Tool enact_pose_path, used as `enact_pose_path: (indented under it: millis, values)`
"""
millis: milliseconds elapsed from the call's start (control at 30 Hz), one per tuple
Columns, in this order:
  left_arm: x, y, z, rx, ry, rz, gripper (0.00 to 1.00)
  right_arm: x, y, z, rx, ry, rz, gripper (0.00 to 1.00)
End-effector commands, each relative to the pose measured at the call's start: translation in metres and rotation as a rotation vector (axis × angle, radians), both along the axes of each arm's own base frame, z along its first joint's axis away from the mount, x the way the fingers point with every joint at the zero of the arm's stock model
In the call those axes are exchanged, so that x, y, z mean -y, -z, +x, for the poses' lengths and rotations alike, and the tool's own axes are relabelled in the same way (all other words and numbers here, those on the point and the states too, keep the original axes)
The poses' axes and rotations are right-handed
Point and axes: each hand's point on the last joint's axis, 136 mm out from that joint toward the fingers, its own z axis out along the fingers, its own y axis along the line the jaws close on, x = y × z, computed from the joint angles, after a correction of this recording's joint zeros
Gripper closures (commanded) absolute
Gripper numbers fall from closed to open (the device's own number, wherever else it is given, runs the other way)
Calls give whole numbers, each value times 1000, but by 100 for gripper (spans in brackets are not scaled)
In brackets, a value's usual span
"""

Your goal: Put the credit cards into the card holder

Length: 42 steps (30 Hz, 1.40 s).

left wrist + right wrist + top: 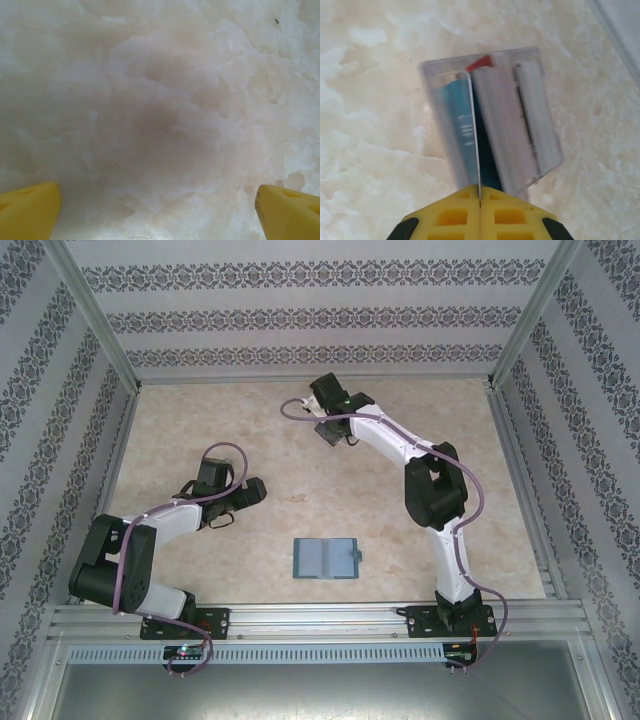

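- At the near edge of the counter (200, 420), just ahead of the gap between the two arm bases, the card holder (325, 558) lies opened flat. Its pale pockets face up and its snap tab sits on the right. No card can be seen in it, so nothing looks filed yet.
- Left of the holder and a little farther off, the left claw (159, 212) hangs released. Its yellow fingers (30, 212) are spread wide over bare marbled surface and hold nothing.
- At the far side, well apart from the holder, the right claw (480, 197) is clenched on the near edge of the credit cards (492, 120). One thin card stands edge-on between its tips.
- By my reading the task is at its first pick. Carrying the cards to the holder and sliding them into a pocket is all left to do.
- The cards are blurred at the wrist. A teal face, grey faces and a red corner show, but I cannot tell their number. Nor can I tell whether the whole bundle or a single card is gripped, or whether they are off the counter. From above they are too small to tell apart from the claw.
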Motion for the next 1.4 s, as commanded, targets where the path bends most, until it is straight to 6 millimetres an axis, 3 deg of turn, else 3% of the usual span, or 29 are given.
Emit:
enact_pose_path:
  millis: [0, 233, 400, 533, 700, 900, 1100, 1367]
  values:
    - [8, -5, 5, 15, 36, -29, 0, -4, -39, -11, 36, 9, 82, 96]
    - [13, -11, 4, 30, 53, -43, 0, -14, -66, -49, -7, 3, 221, 100]
    - [16, -21, 1, 84, 55, -46, 0, -21, -82, -114, -127, 14, 493, 97]
    - [19, -26, -2, 111, 66, -34, 0, -23, -83, -176, -342, 30, 794, 97]
    - [29, -40, -14, 163, 80, -58, 0, -24, -59, -254, -613, 70, 1027, 97]
    - [40, -51, -53, 200, 140, -27, 2, -16, -4, -316, -892, 206, 1118, 97]
    - [64, -45, -92, 183, 270, -65, 5, -9, 26, -346, -1076, 267, 1116, 94]
    - [95, -21, -112, 49, 393, -103, 19, -6, 58, -351, -1167, 337, 1081, 99]
